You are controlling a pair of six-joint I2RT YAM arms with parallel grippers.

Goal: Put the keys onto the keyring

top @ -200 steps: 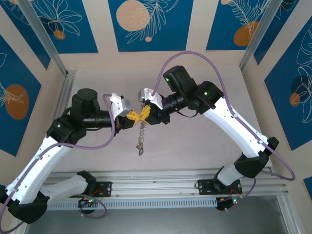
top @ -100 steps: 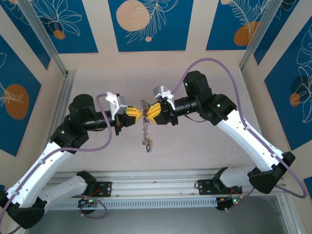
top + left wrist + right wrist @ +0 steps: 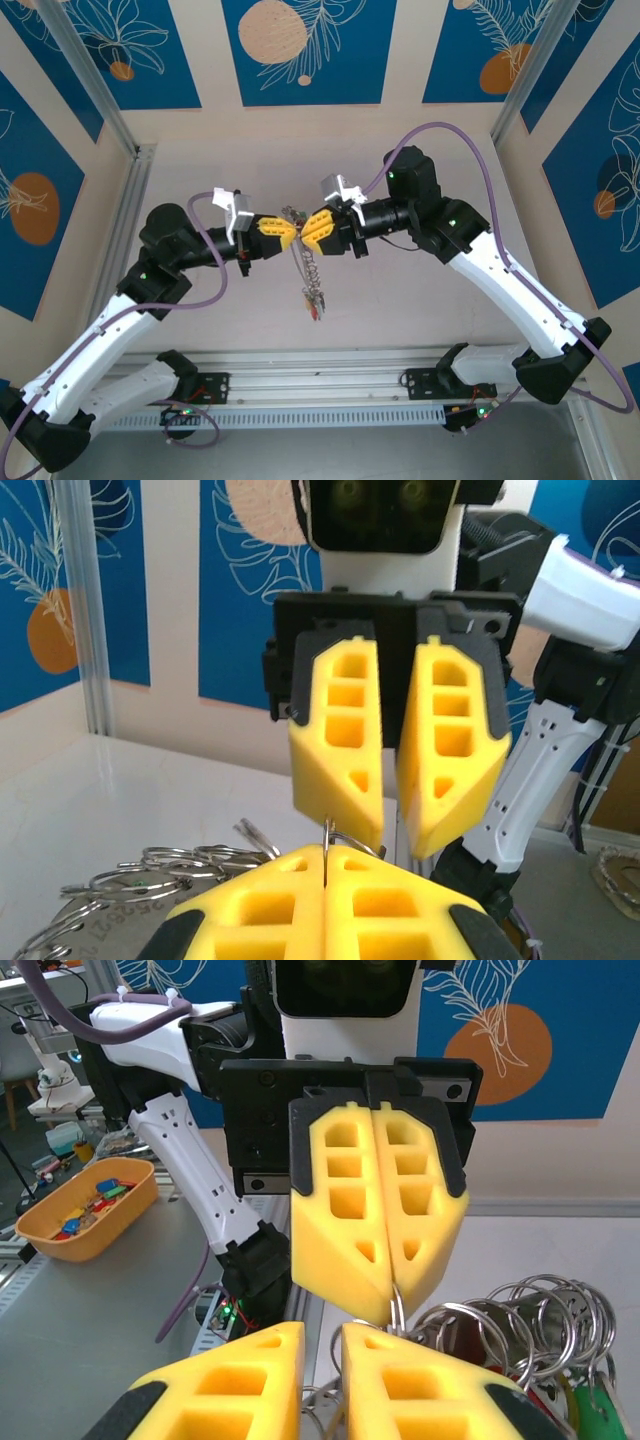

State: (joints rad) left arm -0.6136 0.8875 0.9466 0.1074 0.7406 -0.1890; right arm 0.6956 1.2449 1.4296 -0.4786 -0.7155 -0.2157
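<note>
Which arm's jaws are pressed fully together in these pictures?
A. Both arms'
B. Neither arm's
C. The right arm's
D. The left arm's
D: in the right wrist view the left arm's yellow fingers meet with no gap, pinching the keyring, while the right arm's fingers stand slightly apart.

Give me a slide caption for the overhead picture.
Tip to tip: left gripper pinches the keyring, right gripper close beside, keys dangling below.
</note>
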